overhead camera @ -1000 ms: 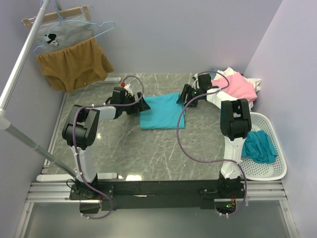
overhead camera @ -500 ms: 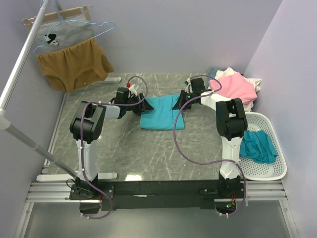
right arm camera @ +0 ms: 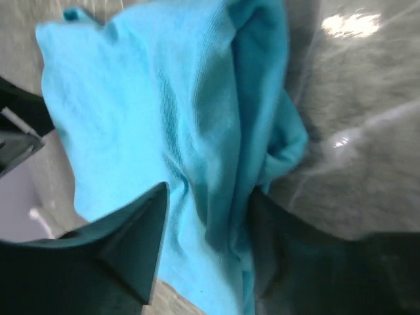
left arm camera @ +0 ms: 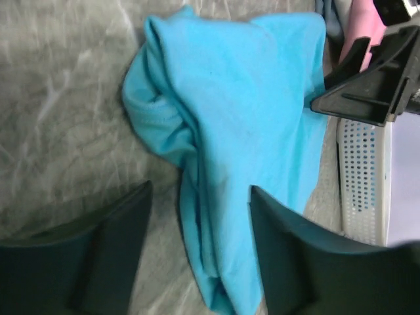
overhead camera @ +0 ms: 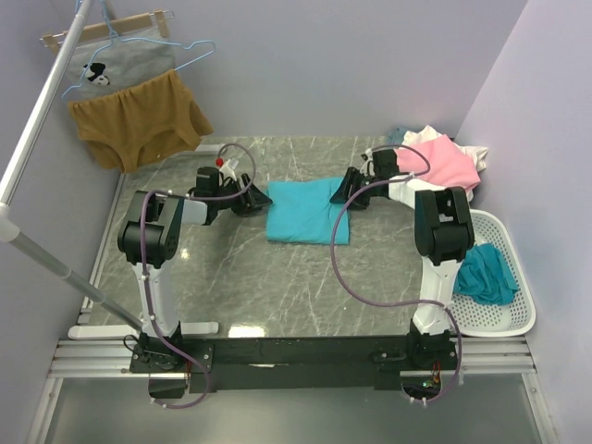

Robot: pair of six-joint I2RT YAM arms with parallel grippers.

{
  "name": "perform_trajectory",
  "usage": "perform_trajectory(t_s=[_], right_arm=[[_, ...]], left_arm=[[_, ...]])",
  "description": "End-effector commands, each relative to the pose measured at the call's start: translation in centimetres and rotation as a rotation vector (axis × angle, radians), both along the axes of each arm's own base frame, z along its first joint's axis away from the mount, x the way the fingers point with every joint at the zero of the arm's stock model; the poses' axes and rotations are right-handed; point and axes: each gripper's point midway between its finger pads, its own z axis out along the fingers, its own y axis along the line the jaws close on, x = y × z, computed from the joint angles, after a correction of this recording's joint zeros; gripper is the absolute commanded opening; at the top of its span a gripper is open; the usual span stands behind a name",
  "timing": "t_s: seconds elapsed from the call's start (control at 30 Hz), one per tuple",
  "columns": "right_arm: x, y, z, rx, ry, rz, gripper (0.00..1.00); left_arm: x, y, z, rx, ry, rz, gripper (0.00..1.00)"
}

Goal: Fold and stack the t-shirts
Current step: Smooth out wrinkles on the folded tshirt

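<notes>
A folded turquoise t-shirt (overhead camera: 307, 211) lies flat in the middle of the marble table (overhead camera: 231, 277). My left gripper (overhead camera: 263, 198) stands at its left edge, jaws open, and the bunched hem (left arm camera: 197, 216) lies loose between the fingers (left arm camera: 111, 256). My right gripper (overhead camera: 339, 194) stands at the shirt's right edge, also open, with a fold of the cloth (right arm camera: 226, 197) between its fingers (right arm camera: 125, 249). Pink and white t-shirts (overhead camera: 437, 159) are heaped at the back right. Another teal t-shirt (overhead camera: 486, 275) lies crumpled in the white basket (overhead camera: 507, 321).
A mustard-brown garment (overhead camera: 139, 118) and a grey printed one (overhead camera: 116, 67) hang on hangers at the back left. A slanted metal pole (overhead camera: 37, 120) runs along the left side. The basket stands beside the right arm's base, against the right wall.
Both grippers closed in on the shirt's side edges, then drew back a little and opened wider. The shirt now lies slightly farther right and nearer.
</notes>
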Motion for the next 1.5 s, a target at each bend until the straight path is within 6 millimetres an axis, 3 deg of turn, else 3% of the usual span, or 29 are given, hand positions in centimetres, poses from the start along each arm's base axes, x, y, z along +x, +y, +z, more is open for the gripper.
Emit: perform_trajectory(t_s=[0.0,0.2,0.4,0.53,0.57,0.63,0.77,0.9,1.0,1.23,1.37,1.47], right_arm=[[0.7,-1.8,3.0,-0.084,-0.110,-0.035,0.61],[0.6,-3.7,3.7,-0.168,-0.135,-0.074,0.68],[0.1,-3.0,1.1,-0.129,-0.048,-0.049,0.70],[-0.7,-2.2,0.0,-0.096,0.002,-0.016,0.71],[-0.8,-2.1,-0.3,-0.095,0.006,-0.014,0.71],[-1.2,-1.8,-0.7,-0.096,0.020,-0.005,0.72],[-1.5,-1.5,-1.0,-0.092,0.029,0.010,0.72],[-1.6,-1.3,-1.5,-0.095,0.046,0.020,0.72],[-1.5,-1.3,-1.2,-0.099,0.041,0.009,0.72],[-1.9,-1.6,-1.3,-0.109,0.045,-0.007,0.73],[-2.0,-1.5,-1.3,-0.106,0.046,-0.004,0.73],[-1.9,-1.3,-1.4,-0.104,0.050,0.000,0.73]], left_arm=[[0.5,-0.5,2.2,0.002,-0.059,-0.024,0.74],[-0.5,-1.2,2.0,0.018,-0.051,-0.051,0.88],[-0.8,-3.6,0.2,0.000,-0.016,-0.118,0.89],[0.9,-3.6,-0.1,0.021,-0.036,-0.083,0.91],[2.3,-3.7,0.9,0.032,-0.080,-0.081,0.91],[3.3,-3.3,0.4,0.077,-0.067,-0.052,0.92],[5.6,-3.0,1.6,0.119,-0.117,-0.034,0.94],[6.1,-3.1,1.1,0.121,-0.107,-0.033,0.93],[6.2,-1.8,0.6,0.181,-0.108,0.018,0.94],[7.3,0.0,1.8,0.202,-0.141,0.093,0.95],[7.8,-0.2,2.3,0.190,-0.161,0.093,0.96],[8.1,-1.1,1.7,0.169,-0.139,0.050,0.94]])
